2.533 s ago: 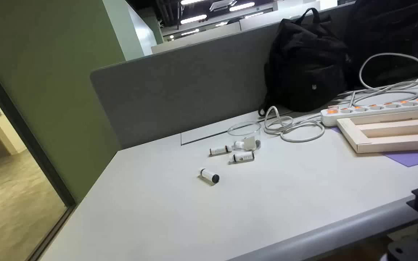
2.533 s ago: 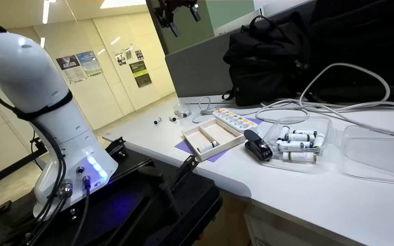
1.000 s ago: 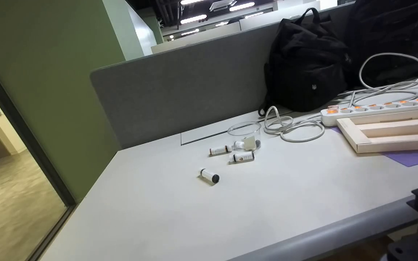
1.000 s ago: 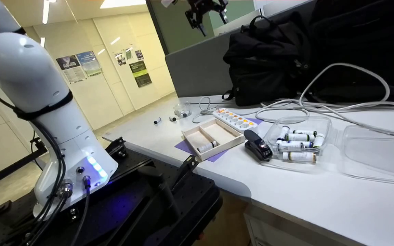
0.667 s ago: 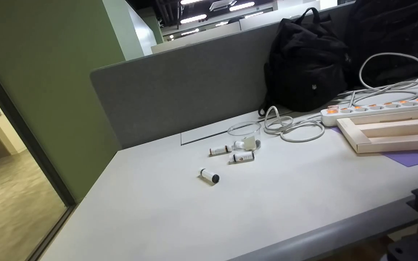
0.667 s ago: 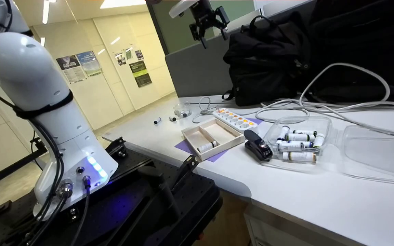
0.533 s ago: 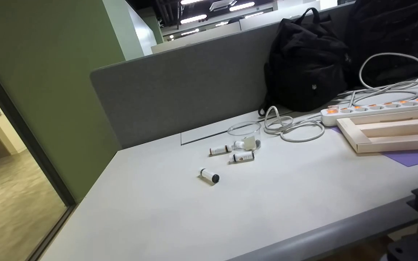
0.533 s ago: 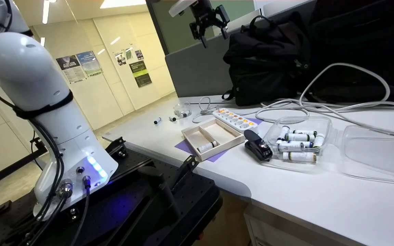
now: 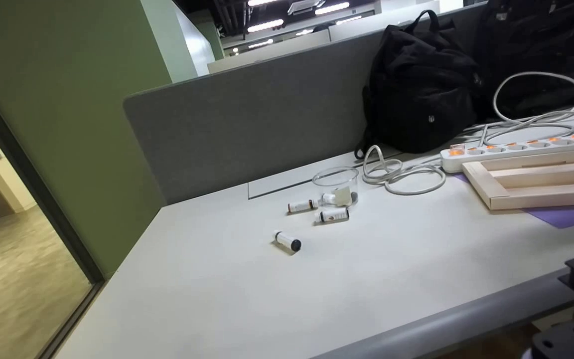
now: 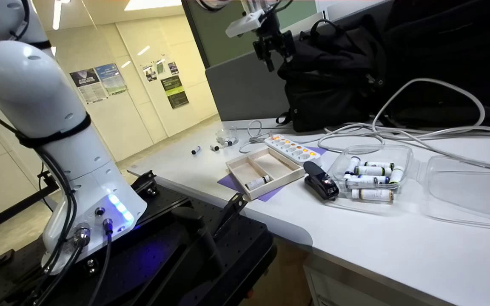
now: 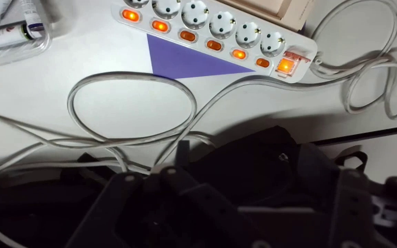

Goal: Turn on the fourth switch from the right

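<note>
Three oval orange switches [image 11: 160, 26] are glowing on white plastic power strip [image 11: 203, 31]. Black two-finger gripper [image 10: 279, 64] is hovering, jaws wide.

The Panda arm [image 10: 28, 85] was glossy white, its strap [image 10: 55, 137] and cables [image 10: 72, 203] black (a light strip [image 10: 121, 207] glowed blue), its Robotiq gripper [image 10: 280, 63] black.

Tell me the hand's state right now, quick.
Hand: open, jaws apart, nothing held between them.
</note>
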